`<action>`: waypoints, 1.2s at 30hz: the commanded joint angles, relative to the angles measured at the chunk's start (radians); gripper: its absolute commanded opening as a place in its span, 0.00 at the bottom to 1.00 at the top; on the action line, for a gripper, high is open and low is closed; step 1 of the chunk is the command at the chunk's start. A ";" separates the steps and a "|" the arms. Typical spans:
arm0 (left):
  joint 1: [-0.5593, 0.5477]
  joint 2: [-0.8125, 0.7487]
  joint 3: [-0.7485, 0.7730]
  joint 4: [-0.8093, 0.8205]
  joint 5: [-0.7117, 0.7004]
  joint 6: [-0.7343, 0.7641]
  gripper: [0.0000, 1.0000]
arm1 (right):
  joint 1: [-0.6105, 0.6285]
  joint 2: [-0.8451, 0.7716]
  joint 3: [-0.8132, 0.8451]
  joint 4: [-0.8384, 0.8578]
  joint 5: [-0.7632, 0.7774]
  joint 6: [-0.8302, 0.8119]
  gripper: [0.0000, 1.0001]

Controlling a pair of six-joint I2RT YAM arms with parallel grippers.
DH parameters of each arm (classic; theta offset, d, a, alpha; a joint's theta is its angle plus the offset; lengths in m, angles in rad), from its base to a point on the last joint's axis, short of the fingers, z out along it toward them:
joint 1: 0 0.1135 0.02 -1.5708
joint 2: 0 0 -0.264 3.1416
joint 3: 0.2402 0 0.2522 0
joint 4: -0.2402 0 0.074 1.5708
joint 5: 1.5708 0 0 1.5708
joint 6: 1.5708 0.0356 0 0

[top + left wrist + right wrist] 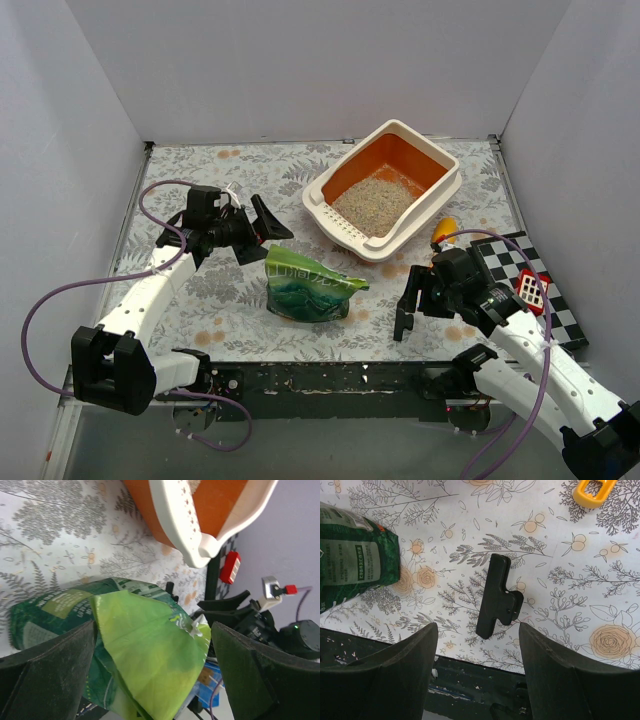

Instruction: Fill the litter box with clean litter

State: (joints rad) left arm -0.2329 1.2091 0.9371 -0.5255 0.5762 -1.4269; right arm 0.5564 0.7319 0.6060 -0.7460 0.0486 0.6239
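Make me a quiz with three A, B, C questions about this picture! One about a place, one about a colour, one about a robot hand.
1. Where is the clean litter? A in the litter box B on a plate C in a cup
2. What colour is the box inside? A blue B orange C purple
3. How is the right gripper? A open B shut on a bag C shut on a scoop
Answers: A, granules lie piled in the tray. B, orange walls show around the litter. A, its fingers stand apart, holding nothing.

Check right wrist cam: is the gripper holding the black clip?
No, the clip lies flat on the table, untouched by the open right gripper.
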 commanded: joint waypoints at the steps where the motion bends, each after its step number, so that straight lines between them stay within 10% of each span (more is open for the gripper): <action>1: 0.003 -0.029 -0.024 0.074 0.161 -0.059 0.98 | -0.004 -0.022 0.024 -0.015 -0.001 -0.006 0.73; 18: 0.004 -0.068 -0.145 0.392 0.448 -0.121 0.98 | -0.003 -0.080 0.015 -0.004 -0.071 -0.035 0.74; 31: 0.004 -0.068 -0.230 0.672 0.518 -0.040 0.00 | -0.004 -0.019 0.170 0.108 -0.125 -0.257 0.70; 36: 0.004 -0.163 -0.326 0.905 0.498 -0.029 0.00 | -0.003 -0.026 0.192 0.298 -0.162 -0.407 0.74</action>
State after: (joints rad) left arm -0.2310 1.1519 0.6735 0.1490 1.0634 -1.4811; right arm 0.5564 0.7174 0.7486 -0.6449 -0.0643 0.3744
